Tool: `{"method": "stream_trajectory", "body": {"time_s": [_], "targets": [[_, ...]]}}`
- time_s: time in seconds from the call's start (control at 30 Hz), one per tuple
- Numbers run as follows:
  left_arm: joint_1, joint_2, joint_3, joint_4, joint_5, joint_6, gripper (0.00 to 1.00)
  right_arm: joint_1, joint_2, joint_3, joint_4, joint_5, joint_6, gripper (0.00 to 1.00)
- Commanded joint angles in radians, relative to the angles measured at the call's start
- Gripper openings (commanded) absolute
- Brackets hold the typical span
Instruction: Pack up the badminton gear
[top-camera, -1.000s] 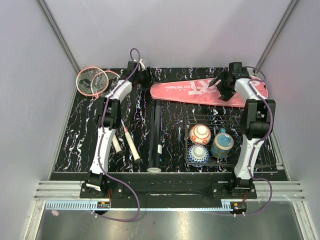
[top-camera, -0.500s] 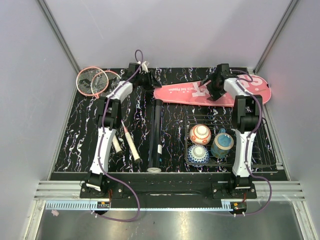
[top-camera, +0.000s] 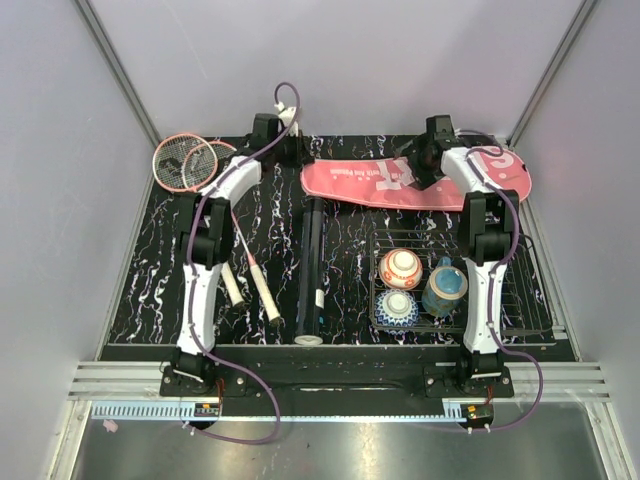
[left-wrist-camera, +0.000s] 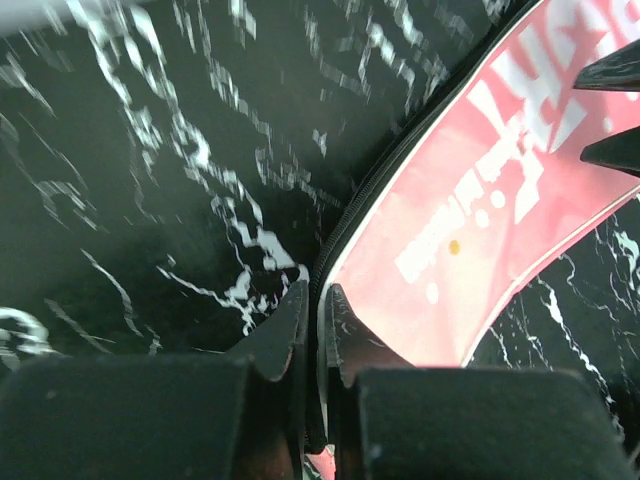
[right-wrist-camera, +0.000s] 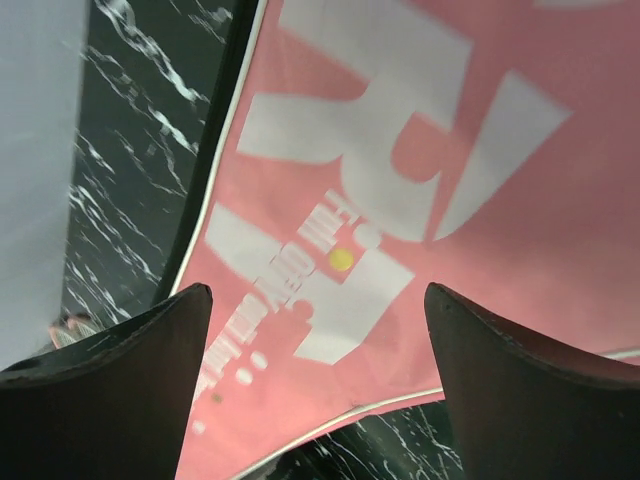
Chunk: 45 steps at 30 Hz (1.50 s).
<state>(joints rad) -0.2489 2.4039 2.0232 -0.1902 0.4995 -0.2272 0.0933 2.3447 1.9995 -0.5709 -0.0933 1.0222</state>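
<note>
The long pink racket cover (top-camera: 400, 182) is at the back of the table, its narrow left end held up off it. My left gripper (top-camera: 296, 158) is at its narrow left end. In the left wrist view that gripper (left-wrist-camera: 317, 296) is shut on the cover's (left-wrist-camera: 470, 230) black zipper edge. My right gripper (top-camera: 418, 172) hangs over the cover's middle. Its wrist view shows the right gripper (right-wrist-camera: 315, 292) open, above the white lettering on the cover (right-wrist-camera: 400, 180), holding nothing. Two pink-framed rackets (top-camera: 190, 162) lie at the back left, handles (top-camera: 264, 292) pointing toward me. A long black tube (top-camera: 312, 262) lies in the centre.
A black wire basket (top-camera: 520, 310) at the front right holds two patterned bowls (top-camera: 400, 268) (top-camera: 397, 308) and a cup (top-camera: 443, 288). A small white ring (top-camera: 308, 341) lies at the tube's near end. Grey walls close in the table on three sides.
My left gripper has shut on the cover's edge at its narrow end. The right gripper has moved left from the cover's wide end to over its middle. The cover has shifted slightly.
</note>
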Motion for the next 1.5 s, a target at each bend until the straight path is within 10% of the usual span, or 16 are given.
{"method": "stream_trajectory", "body": {"time_s": [0.0,0.93,1.47], "targets": [[-0.032,-0.262,-0.038,0.187,-0.229,0.221,0.0,0.019,-0.016,0.157,-0.098,0.15,0.016,0.93],[-0.257,-0.742,-0.488,0.302,-0.263,0.621,0.0,0.147,0.028,0.57,-0.334,0.385,-0.369,0.99],[-0.334,-0.772,-0.486,0.258,-0.306,0.664,0.0,0.212,0.051,0.535,-0.274,0.334,-0.284,0.75]]}}
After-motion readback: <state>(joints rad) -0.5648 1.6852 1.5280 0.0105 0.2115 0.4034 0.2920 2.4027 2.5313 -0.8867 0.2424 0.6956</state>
